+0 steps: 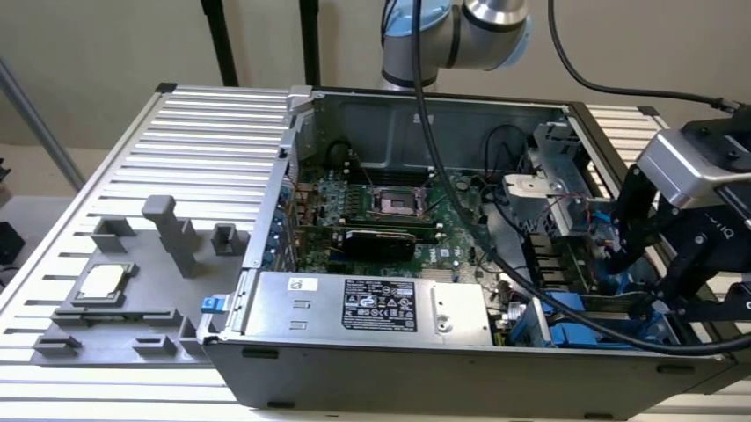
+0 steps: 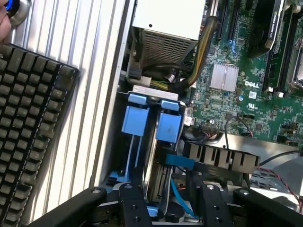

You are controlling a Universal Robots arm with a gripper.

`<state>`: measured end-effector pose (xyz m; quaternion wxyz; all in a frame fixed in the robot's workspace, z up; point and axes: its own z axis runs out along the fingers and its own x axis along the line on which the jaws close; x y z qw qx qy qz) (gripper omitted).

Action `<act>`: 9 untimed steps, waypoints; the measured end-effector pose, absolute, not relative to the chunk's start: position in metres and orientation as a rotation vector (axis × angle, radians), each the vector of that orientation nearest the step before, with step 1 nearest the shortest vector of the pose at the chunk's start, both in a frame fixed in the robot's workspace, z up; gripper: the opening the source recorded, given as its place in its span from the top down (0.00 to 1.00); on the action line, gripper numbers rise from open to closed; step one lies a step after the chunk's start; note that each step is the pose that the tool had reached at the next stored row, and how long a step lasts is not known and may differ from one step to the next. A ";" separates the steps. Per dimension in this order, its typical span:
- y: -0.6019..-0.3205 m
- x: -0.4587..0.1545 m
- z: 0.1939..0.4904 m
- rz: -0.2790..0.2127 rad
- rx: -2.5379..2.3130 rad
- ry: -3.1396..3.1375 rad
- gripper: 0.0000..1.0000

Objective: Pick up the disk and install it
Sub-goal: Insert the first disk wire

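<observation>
- The black 2-finger gripper hangs over the drive bay in the corner of the open grey metal computer case, on the exterior view's right. I judge the bay accepts the disk there.
- Its jaws stand apart and grasp nothing; a gap shows beside the disk.
- The flat silver-grey disk stands on edge in the bay, between the fingers, with blue plastic rails. Its label is hidden.

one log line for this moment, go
stage: disk install | claw: open, straddling disk | disk: down in drive bay of pc case | contact: cannot tell
</observation>
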<state>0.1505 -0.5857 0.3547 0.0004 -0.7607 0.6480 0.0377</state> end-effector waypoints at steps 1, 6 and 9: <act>-0.588 0.152 0.355 0.121 -2.388 2.034 0.51; -0.592 0.164 0.355 0.135 -2.382 2.028 0.51; -0.592 0.172 0.355 0.146 -2.377 2.020 0.51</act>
